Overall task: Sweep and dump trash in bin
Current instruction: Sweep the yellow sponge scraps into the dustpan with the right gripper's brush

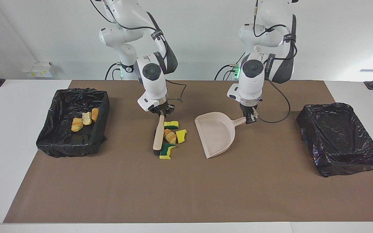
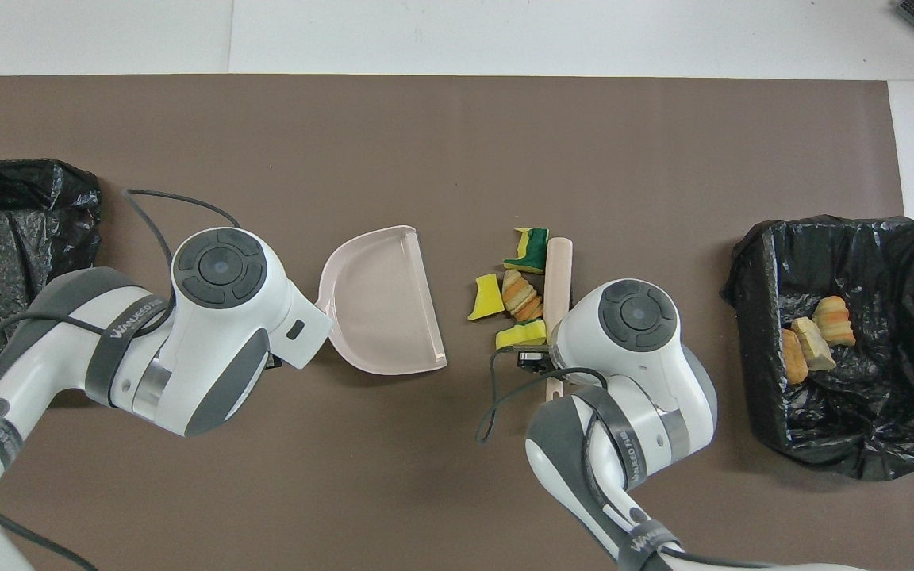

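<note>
White-walled room, white table under a matte brown mat [image 1: 186, 194].

Trash on the mat: four loose scraps [image 1: 171, 138] bunched mid-table, one ridged golden-brown bread-like piece and three yellow foam sponge chunks with green backing. They touch the brush on the side toward the dustpan. Three more bread-like pieces [image 1: 83, 119] lie in the black-bag-lined rectangular bin [image 1: 73, 144] at the right arm's end.

Right gripper [image 1: 162, 113] is clamped on the handle end of the beige wooden hand brush [image 1: 158, 132], dark bristles down on the mat. Left gripper [image 1: 250, 119] is clamped on the stub handle of the pale pink, smooth plastic dustpan [image 1: 217, 132], whose open lip faces the pile, near but not touching. A second lined bin [image 1: 340, 142], crinkled glossy film, sits at the left arm's end.

Risks:
- Foam is light and springy; chunks could roll or hop sideways past the brush.
- The scrap at the brush tip could slip round the end.
- If the pan lip isn't flush with the mat, thin pieces could wedge under it.
- The slick pan could shed pieces when tilted for the carry.
</note>
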Action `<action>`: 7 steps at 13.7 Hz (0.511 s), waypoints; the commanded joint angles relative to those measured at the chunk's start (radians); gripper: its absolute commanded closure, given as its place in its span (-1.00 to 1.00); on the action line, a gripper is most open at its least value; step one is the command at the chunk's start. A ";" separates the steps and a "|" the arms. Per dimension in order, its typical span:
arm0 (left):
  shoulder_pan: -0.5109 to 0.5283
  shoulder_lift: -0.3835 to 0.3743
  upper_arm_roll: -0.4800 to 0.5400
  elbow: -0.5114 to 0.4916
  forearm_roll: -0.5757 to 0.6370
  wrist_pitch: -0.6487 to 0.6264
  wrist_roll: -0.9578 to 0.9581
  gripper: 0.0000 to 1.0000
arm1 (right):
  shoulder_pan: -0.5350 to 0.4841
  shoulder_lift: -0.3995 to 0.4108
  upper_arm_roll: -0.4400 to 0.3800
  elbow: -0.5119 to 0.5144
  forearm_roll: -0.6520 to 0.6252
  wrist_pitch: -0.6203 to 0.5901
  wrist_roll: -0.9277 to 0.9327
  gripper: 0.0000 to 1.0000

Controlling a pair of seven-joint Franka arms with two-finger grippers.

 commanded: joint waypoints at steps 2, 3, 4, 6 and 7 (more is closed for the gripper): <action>-0.074 -0.030 0.012 -0.041 -0.045 0.037 -0.082 1.00 | 0.074 0.093 0.003 0.111 0.085 0.007 0.112 1.00; -0.085 -0.030 0.012 -0.039 -0.047 0.038 -0.102 1.00 | 0.096 0.101 0.003 0.126 0.120 0.009 0.112 1.00; -0.097 -0.030 0.012 -0.038 -0.057 0.043 -0.114 1.00 | 0.123 0.107 0.003 0.142 0.154 0.012 0.113 1.00; -0.108 -0.026 0.013 -0.033 -0.096 0.067 -0.131 1.00 | 0.147 0.116 0.008 0.163 0.197 0.009 0.086 1.00; -0.105 -0.025 0.013 -0.031 -0.102 0.069 -0.142 1.00 | 0.159 0.116 0.029 0.163 0.202 0.009 0.049 1.00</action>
